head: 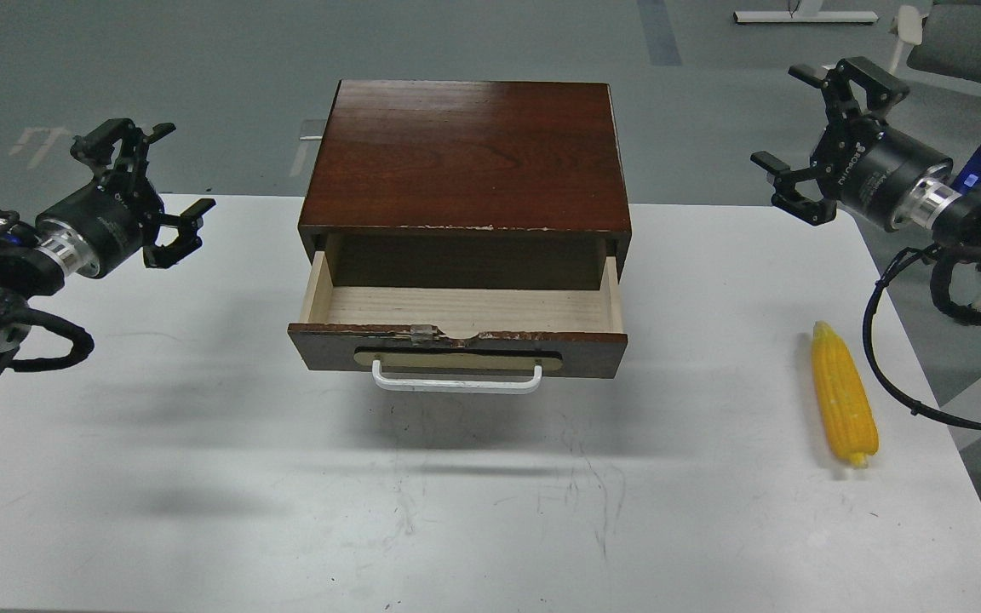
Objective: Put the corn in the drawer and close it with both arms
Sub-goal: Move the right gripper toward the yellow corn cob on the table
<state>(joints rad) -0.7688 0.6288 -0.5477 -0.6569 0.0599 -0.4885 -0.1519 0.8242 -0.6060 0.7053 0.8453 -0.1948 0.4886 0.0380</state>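
Note:
The drawer [461, 340] of the dark wooden cabinet [467, 157] is pulled out toward me, and its pale wood interior holds nothing. Its front carries a white bar handle [456, 381]. The yellow corn [842, 396] lies on the white table [201, 477] at the right, well clear of the cabinet, pointed end away from me. My left gripper [169, 183] hangs open above the table's left side, holding nothing. My right gripper [807, 136] is open too, raised near the table's far right corner, behind and above the corn.
The table's right edge runs close to the corn. Grey floor lies beyond the table, with a chair [967, 38] at the far right. Black cables [891, 340] loop down from my right arm beside the corn.

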